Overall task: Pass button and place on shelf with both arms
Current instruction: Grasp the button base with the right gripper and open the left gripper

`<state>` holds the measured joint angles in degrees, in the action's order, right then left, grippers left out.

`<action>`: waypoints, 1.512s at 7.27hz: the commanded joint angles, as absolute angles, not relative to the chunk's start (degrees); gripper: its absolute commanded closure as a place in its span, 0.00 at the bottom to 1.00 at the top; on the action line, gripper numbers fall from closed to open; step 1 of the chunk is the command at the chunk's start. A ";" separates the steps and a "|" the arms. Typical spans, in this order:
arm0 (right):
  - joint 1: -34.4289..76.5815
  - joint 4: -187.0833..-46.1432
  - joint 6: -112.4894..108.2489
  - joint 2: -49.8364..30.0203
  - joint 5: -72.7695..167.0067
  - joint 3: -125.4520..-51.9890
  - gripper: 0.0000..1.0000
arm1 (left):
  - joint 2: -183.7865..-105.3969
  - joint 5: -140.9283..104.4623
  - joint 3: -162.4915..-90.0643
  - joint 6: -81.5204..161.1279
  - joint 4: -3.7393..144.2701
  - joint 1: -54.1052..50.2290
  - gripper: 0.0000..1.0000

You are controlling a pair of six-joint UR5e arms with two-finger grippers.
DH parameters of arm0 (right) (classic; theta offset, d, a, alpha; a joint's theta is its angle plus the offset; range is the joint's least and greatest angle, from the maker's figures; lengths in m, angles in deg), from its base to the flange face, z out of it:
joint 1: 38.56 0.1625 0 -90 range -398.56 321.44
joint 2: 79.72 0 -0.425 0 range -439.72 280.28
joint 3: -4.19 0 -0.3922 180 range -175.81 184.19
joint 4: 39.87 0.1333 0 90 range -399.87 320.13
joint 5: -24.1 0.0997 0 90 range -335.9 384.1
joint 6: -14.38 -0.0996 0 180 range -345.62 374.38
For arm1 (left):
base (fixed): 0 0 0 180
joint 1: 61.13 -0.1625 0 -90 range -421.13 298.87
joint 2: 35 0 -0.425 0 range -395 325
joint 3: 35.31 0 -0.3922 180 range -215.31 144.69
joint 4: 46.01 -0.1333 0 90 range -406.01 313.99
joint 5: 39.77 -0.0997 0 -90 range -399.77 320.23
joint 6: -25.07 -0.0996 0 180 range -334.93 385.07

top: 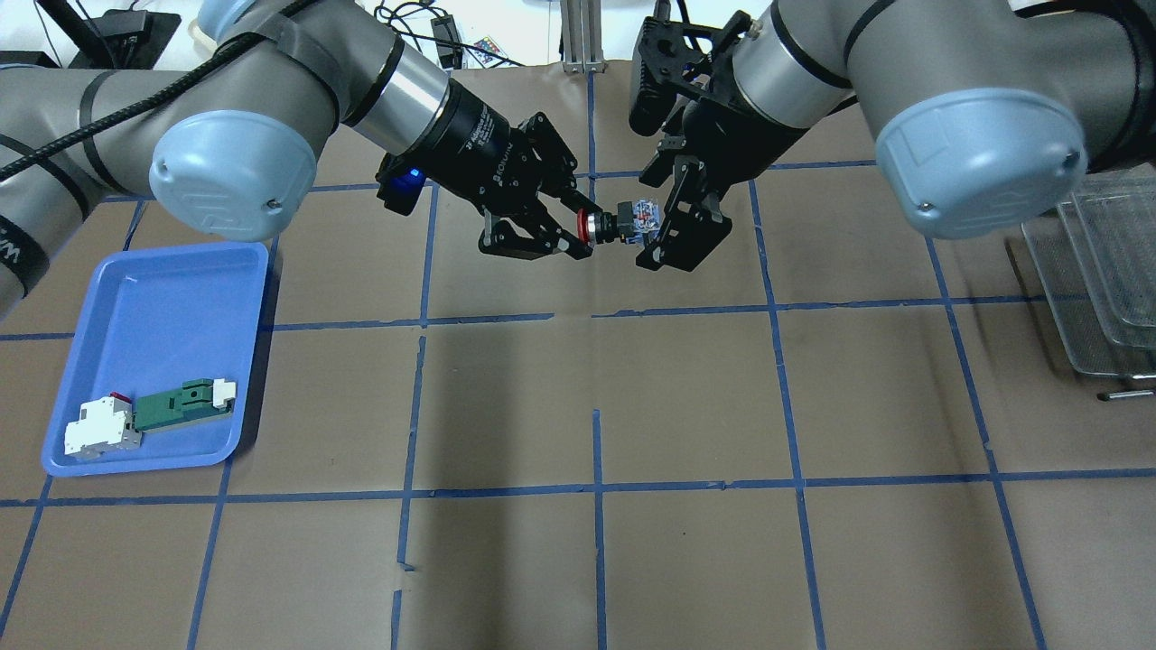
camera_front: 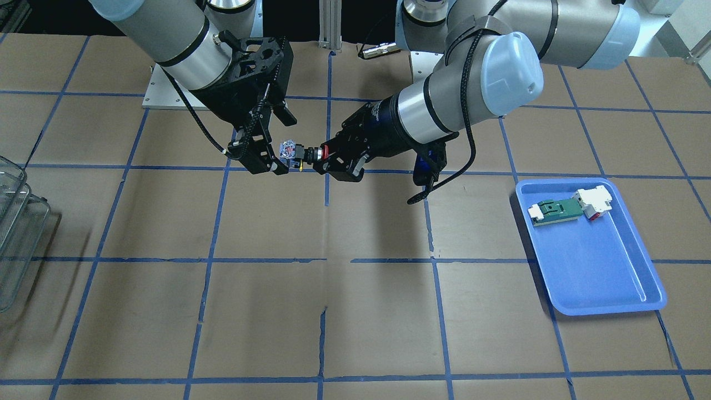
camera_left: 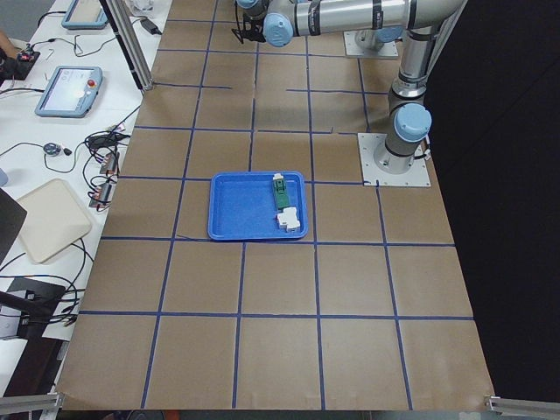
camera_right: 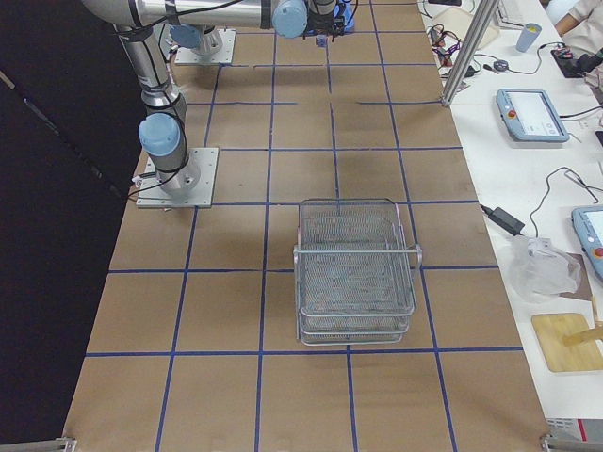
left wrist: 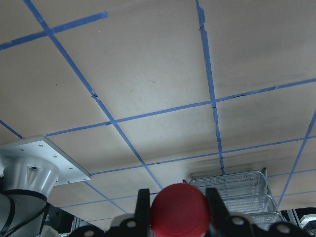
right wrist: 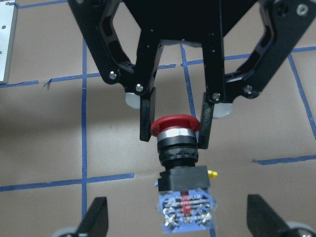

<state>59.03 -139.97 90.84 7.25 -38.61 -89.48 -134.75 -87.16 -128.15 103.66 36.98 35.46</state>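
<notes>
"Is it bright enough for you?"

"Yes. Soft, even light comes from above. You see pale shadows of the arms [camera_front: 500, 33] on the brown table [camera_front: 266, 322]."

"Any glare?"

"A little shine inside the blue tray [camera_front: 594, 261]."

"Anything fuzzy?"

"The button [left wrist: 178, 210] is blurry, too close to your left wrist camera. Both side views go black along one edge."

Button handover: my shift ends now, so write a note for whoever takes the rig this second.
Left gripper: shut on the button, by its red head, in mid-air.
Right gripper: open, fingers either side of the button's blue-clear block.
Shelf: standing far out on the robot's right side.
Done: button presented for the pass.
Left to do: right grips, left releases, right sets it on the shelf.
</notes>
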 commanded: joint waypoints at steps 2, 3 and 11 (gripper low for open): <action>60.76 -140.15 90.84 6.07 -39.62 -89.16 0.20 | -134.31 -87.14 -128.30 103.65 36.95 35.46 1.00; 60.76 -140.67 91.80 6.33 -40.76 -89.33 0.42 | -134.31 -87.14 -128.30 103.65 36.95 35.46 1.00; 60.76 -145.42 95.33 5.98 -40.33 -89.33 0.70 | -133.87 -88.11 -127.50 104.44 36.08 35.46 0.08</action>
